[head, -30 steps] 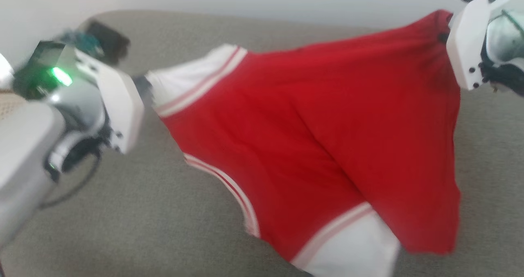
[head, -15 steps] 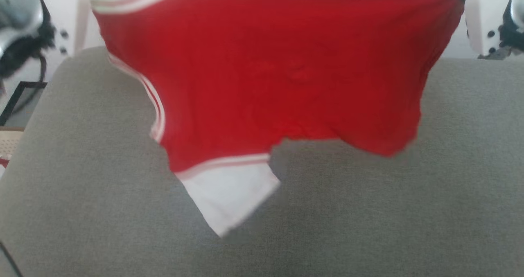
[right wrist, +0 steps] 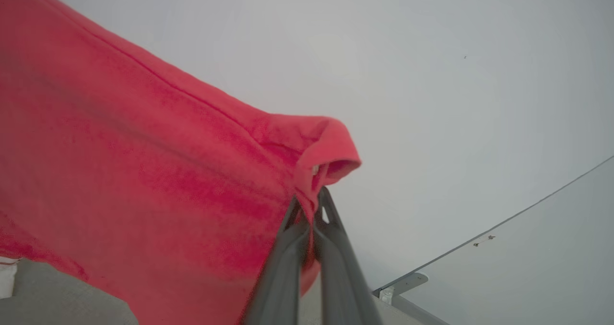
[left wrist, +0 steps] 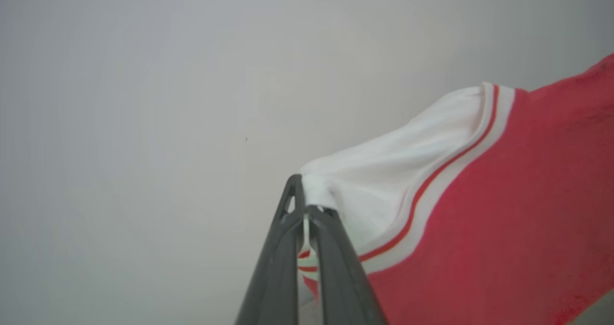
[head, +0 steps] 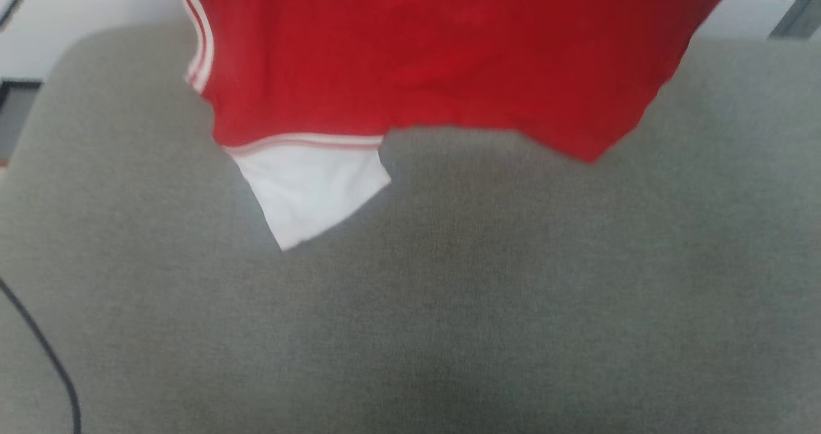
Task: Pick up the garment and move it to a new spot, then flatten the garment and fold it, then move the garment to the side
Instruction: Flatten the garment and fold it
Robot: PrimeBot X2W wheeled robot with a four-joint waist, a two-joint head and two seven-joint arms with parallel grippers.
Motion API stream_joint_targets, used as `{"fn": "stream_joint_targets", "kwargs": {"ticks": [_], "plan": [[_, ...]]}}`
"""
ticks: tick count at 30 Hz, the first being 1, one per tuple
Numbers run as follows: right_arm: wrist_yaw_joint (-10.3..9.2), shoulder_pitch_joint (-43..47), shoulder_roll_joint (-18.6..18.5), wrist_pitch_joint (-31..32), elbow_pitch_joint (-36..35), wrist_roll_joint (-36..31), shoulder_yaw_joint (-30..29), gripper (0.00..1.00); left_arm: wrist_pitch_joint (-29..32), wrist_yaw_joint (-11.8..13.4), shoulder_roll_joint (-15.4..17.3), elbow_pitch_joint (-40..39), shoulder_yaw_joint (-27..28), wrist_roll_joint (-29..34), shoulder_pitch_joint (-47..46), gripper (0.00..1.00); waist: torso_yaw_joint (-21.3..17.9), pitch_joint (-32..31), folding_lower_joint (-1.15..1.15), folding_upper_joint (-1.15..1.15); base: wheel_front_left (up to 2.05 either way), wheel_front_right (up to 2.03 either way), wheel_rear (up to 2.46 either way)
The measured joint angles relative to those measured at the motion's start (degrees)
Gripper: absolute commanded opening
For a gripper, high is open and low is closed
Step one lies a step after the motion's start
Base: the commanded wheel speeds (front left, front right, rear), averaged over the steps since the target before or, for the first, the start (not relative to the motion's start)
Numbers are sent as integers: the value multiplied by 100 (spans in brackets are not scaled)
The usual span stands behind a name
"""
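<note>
The garment [head: 436,56], red with a white sleeve and striped trim, hangs from the top of the head view above the grey cushioned surface [head: 449,306]. Its lower hem and one white sleeve [head: 308,184] dangle free. In the left wrist view my left gripper [left wrist: 307,205] is shut on the white sleeve edge of the garment [left wrist: 479,210]. In the right wrist view my right gripper [right wrist: 309,210] is shut on a bunched red corner of the garment [right wrist: 144,171]. The cloth stretches between the two grips.
A pale wall stands behind the cushioned surface. A black cable [head: 45,357] runs down the lower left of the head view. A dark-framed object [head: 16,100] sits at the left edge. A metal bracket [right wrist: 400,284] and a glass pane show in the right wrist view.
Both grippers have carried the garment upward and out of the top of the head view. The cloth went from slanted to hanging level, and the head view itself has shifted.
</note>
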Motion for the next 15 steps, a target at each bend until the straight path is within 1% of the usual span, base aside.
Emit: {"fn": "stream_joint_targets", "kwargs": {"ticks": [3,6,9,11,15], "plan": [[0,-285,141,-323,250,-336,-199,0,-427,99,-177,268,45,229,-374,0,-17,340,0,0,0,0,0],[0,-591,283,-789,566,-779,-415,0,-870,215,-349,553,73,460,-765,0,-35,708,0,0,0,0,0],[0,-890,471,-1394,922,-1305,-725,0,-1263,377,-506,871,119,643,-1141,0,-54,1079,0,0,0,0,0],[0,-1091,597,-1908,1121,-1711,-967,0,-1572,488,-576,1068,136,789,-1407,0,-68,1314,0,0,0,0,0],[0,-1478,793,-2887,1559,-2583,-1532,0,-2341,747,-711,1401,205,1049,-1881,0,-92,1725,0,0,0,0,0]]}}
